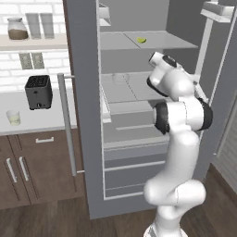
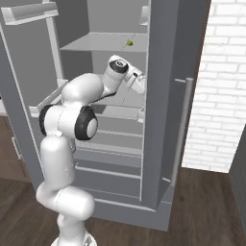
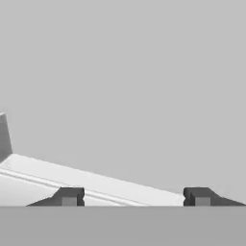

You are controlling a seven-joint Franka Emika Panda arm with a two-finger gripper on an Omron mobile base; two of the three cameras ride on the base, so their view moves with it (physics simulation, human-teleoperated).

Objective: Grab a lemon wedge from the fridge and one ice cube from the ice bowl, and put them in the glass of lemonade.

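A black two-slot toaster (image 1: 38,91) sits on the pale countertop (image 1: 37,121), beneath a shelf holding a brown-filled lidded glass jar (image 1: 17,28) beside two tall grey glasses (image 1: 40,25).

Fridge (image 1: 83,115): grey, door open before me. Wedge (image 1: 141,40): yellow-green, lying on upper shelf. Glass (image 1: 13,117): clear, upright on counter, pale yellow-green liquid.

The fridge (image 1: 88,115) stands with its doors swung open, so its front is free to enter. The lemon wedge (image 1: 141,40) lies alone on an upper shelf (image 1: 157,42), with bare shelf around it. The gripper (image 3: 134,197), jaws apart, faces the plain grey inner side of the fridge's right door; a shelf edge (image 3: 86,180) crosses at 7 o'clock.
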